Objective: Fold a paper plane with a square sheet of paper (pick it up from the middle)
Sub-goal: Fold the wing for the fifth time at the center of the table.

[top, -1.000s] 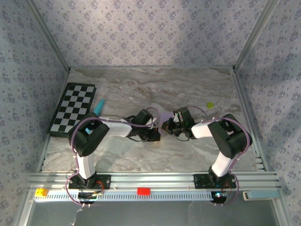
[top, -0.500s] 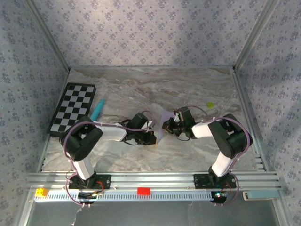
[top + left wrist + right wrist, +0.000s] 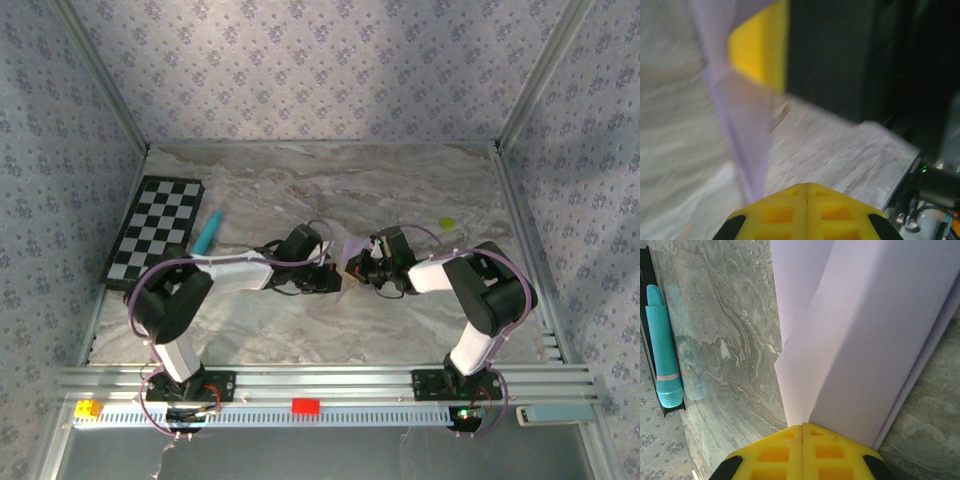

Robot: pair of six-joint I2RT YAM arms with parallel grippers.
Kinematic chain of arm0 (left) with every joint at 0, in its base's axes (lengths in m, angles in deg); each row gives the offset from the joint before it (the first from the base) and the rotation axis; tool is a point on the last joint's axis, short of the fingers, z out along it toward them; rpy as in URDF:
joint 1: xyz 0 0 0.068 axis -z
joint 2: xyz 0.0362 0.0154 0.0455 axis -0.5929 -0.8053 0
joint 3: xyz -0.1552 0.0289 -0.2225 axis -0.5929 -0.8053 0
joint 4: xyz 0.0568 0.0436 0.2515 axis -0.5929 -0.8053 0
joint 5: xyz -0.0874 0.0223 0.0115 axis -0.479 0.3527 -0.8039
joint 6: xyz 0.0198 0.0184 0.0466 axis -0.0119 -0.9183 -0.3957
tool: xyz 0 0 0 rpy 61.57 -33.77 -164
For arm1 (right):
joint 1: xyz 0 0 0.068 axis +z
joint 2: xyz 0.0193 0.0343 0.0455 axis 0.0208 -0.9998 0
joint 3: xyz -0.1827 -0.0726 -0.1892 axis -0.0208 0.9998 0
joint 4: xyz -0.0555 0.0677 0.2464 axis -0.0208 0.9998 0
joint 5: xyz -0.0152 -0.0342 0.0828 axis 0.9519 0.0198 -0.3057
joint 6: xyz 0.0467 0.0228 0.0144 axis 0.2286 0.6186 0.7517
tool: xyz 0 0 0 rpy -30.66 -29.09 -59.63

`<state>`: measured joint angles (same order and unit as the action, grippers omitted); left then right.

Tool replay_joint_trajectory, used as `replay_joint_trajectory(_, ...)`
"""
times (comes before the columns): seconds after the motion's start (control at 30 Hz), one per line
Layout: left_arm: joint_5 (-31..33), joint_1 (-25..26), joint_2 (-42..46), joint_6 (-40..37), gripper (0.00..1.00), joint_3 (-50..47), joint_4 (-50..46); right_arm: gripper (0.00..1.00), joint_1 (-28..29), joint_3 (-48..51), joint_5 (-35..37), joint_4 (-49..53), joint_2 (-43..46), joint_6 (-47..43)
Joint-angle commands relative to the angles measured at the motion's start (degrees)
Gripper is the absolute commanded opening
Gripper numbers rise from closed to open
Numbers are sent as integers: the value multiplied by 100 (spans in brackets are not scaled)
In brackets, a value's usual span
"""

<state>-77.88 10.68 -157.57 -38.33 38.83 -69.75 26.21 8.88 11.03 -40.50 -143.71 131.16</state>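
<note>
The square sheet of paper (image 3: 352, 247) is pale lilac and folded along creases, standing up off the marble table between my two grippers near the middle. In the right wrist view the folded sheet (image 3: 865, 340) rises straight out of the seam of my right gripper (image 3: 802, 426), which is shut on its lower edge. My left gripper (image 3: 806, 184) is shut with its yellow tips pressed together; a lilac strip of the sheet (image 3: 742, 125) runs down just beside its left side, not in the seam. From above, the left gripper (image 3: 338, 280) and right gripper (image 3: 352, 268) almost meet.
A black-and-white checkerboard (image 3: 155, 230) lies at the far left with a teal pen (image 3: 207, 232) beside it, and the pen (image 3: 662, 355) also appears in the right wrist view. A small yellow-green item (image 3: 447, 222) sits at the right. The right arm's dark body (image 3: 850, 60) looms close ahead of the left gripper.
The left gripper drew back to the left, then came right again up to the sheet. The right gripper kept its hold, and the sheet swung slightly.
</note>
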Motion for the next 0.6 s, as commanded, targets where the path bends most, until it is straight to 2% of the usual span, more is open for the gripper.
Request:
replay_joint_trajectory(0.0,-350,59,-307,121,4,298,207,4,-57,132,470,614,-242,-139)
replay_joint_trajectory(0.27,-354,98,-691,54,4,118,15,4,-55,141,459,627,-246,-147)
replay_joint_trajectory(0.57,-86,129,-355,-30,3,-819,-116,4,-85,167,486,702,-207,-178)
